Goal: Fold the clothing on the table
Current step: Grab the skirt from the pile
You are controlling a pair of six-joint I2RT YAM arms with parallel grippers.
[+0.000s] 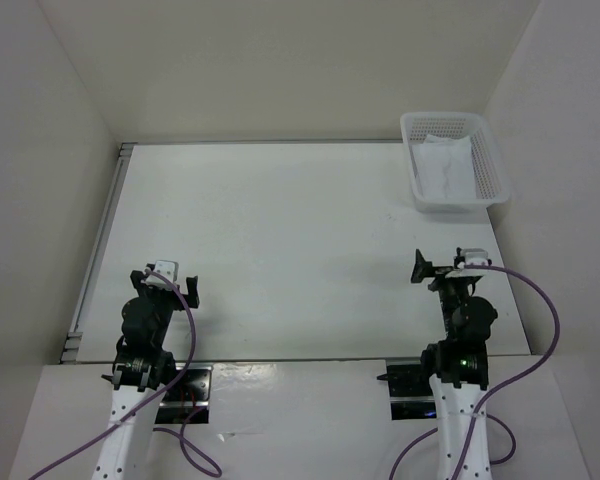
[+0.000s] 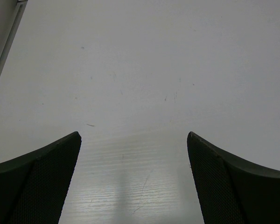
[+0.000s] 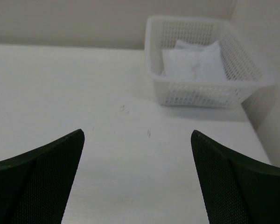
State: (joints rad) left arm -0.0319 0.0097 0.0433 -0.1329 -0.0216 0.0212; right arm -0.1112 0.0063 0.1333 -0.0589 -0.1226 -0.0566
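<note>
White, thin, soft clothing (image 1: 446, 163), a plain fabric piece, lies crumpled inside a rigid white plastic mesh basket (image 1: 458, 205); basket stands at the far right corner of the flat matte white table (image 1: 300, 230); left gripper (image 2: 133, 135) released, jaws spread wide above the tabletop, holding nothing; right gripper (image 3: 137, 133) likewise spread and empty, facing the basket, well apart from it.
</note>
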